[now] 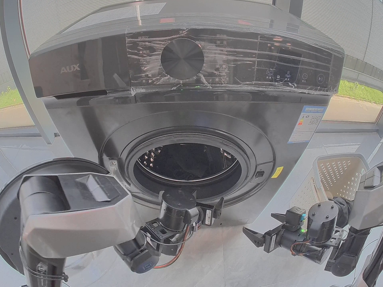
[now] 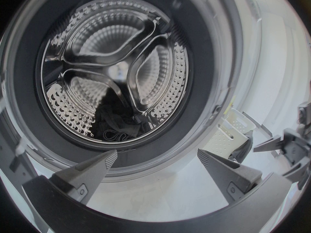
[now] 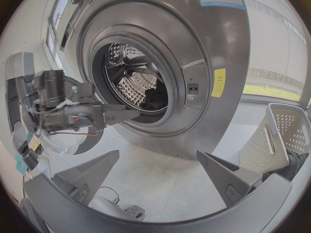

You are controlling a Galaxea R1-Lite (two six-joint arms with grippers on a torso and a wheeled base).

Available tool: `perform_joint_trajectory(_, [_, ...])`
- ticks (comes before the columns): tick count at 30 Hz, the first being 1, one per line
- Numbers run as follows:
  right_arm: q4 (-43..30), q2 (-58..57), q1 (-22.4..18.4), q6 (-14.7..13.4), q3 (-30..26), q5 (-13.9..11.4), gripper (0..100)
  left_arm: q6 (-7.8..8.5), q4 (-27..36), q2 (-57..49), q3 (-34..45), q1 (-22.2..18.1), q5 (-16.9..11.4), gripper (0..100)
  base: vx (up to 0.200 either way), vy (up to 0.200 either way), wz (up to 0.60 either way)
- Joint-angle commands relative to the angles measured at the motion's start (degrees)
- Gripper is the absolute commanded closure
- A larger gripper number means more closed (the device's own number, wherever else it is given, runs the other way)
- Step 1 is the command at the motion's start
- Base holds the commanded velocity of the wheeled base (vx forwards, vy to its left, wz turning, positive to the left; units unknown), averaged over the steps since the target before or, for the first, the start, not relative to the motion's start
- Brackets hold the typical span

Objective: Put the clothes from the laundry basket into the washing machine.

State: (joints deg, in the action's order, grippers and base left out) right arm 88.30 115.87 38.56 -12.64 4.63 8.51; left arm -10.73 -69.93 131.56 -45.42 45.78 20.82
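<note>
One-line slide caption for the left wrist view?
Open left gripper faces the washing machine drum, dark clothes lying inside; laundry basket beside the machine.

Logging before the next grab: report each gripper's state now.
Left gripper: open, holding nothing, before the dark grey washing machine's steel drum.
Right gripper: open, holding nothing, near the white perforated plastic laundry basket.

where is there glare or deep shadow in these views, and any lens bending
Head view: the drum reads almost black, and reflections streak the control panel. Left wrist view: steel glints brightly, the dark clothes are readable, the washing machine front washes out white. Right wrist view: fisheye bows the machine's panel edges, corners go black.
</note>
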Motion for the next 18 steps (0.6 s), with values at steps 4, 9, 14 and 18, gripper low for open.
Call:
perform_joint_trajectory(4, [-0.1,-5.1,-0.9,0.1,-0.5,0.1,0,-0.17,-1.5,-17.7,10.9,2.7,0.3,0,0.000,0.000,0.00])
perform_joint_trajectory(9, [-0.1,-11.2,0.4,0.6,0.6,0.2,0,-1.84,-2.3,-31.1,18.6,5.1,0.9,0,0.000,0.000,0.00])
perform_joint_trajectory(14, [-0.1,-15.9,-0.5,0.6,0.8,0.5,0,-3.42,-1.8,-42.5,24.4,4.2,1.2,0,0.000,0.000,0.00])
perform_joint_trajectory(18, [-0.1,-21.5,-5.1,0.9,-0.2,0.5,0,-4.74,-1.6,-49.1,28.5,2.3,1.2,0,0.000,0.000,0.00])
